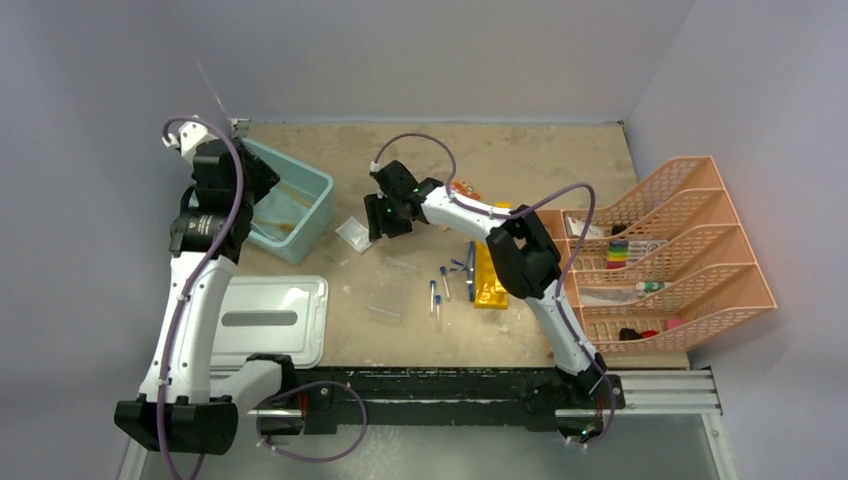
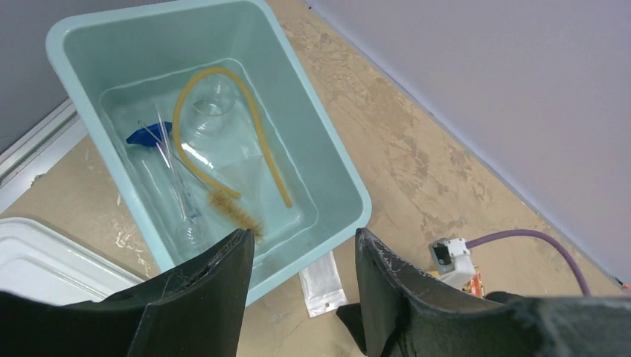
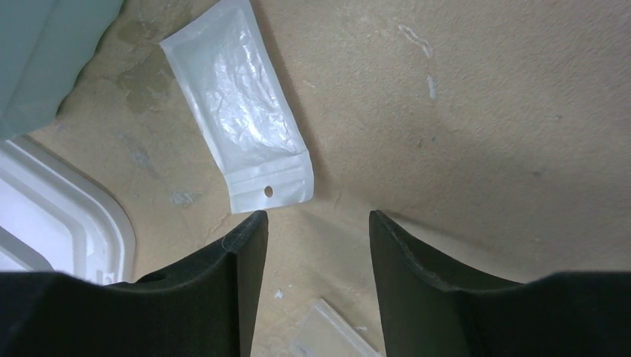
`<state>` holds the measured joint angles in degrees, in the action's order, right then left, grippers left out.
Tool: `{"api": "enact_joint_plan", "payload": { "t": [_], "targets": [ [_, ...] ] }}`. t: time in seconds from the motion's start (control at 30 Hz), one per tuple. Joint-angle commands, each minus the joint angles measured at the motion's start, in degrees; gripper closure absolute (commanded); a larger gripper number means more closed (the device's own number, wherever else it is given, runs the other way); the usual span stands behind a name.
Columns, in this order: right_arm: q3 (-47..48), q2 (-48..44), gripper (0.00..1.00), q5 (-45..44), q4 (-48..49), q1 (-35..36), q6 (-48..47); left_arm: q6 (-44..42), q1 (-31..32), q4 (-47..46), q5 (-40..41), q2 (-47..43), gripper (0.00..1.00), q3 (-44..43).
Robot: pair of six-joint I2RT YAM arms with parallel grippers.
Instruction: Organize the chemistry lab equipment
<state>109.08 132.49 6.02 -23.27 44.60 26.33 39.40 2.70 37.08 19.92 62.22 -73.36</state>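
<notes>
The right claw point(image 3: 314, 219) hung low over the tan chipboard worktop point(image 3: 476, 111), its jaws moderately apart with nothing between them. The small clear flat plastic bag point(image 3: 242, 111) lay flat on the worktop just ahead of that claw and off to one side of the gap, its punched-hole end nearest the fingertips and clear of both. The left claw point(image 2: 301, 238), likewise parted and empty, hovered above the near rim of the pale teal plastic tub point(image 2: 338, 160). In the tub lay a thin brush with tan bristles point(image 2: 234, 212), a curled yellow tube point(image 2: 260, 126) and clear glassware point(image 2: 208, 111).
</notes>
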Motion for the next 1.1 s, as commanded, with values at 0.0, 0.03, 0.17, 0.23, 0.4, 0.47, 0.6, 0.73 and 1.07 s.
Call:
{"api": "enact_joint_plan", "payload": {
  "t": [0.0, 0.03, 0.17, 0.23, 0.4, 0.47, 0.6, 0.73, 1.07],
  "targets": [
    [3.3, 1.4, 0.48, 2.3, 0.0, 0.2, 6.0, 0.2, 0.4, -0.4, 1.2, -2.5, 0.48, 0.7],
    [3.6, 1.7, 0.49, 2.4, 0.0, 0.2, 6.4, 0.3, 0.5, -0.5, 1.1, -2.7, 0.48, 0.8],
    [2.5, 2.6, 0.55, 6.0, 2.0, 0.1, 8.2, 0.4, 0.5, -0.6, 1.1, -3.1, 0.48, 1.0],
    [2.4, 3.3, 0.57, 6.7, 2.7, 0.1, 9.1, 0.4, 0.8, -0.5, 1.1, -3.2, 0.48, 1.0],
    [3.6, 5.6, 0.63, 9.3, 3.4, 0.0, 10.7, 0.6, 0.9, -0.4, 1.1, -3.1, 0.48, 1.2],
    [3.6, 6.2, 0.65, 9.5, 3.5, 0.0, 11.3, 0.6, 1.0, -0.3, 1.1, -2.8, 0.48, 1.1],
    [2.9, 7.3, 0.72, 8.9, 4.1, -0.8, 13.8, 0.6, 1.2, -0.2, 1.0, -2.1, 0.48, 0.6],
    [1.9, 8.3, 0.74, 8.3, 5.0, -2.3, 17.3, 0.6, 1.3, -0.1, 0.7, -1.7, 0.48, 0.2],
    [3.9, 10.9, 0.69, 9.7, 7.5, -4.3, 21.9, 1.0, 1.3, 0.5, 0.5, -0.7, 0.48, -0.4]
  ]
}}
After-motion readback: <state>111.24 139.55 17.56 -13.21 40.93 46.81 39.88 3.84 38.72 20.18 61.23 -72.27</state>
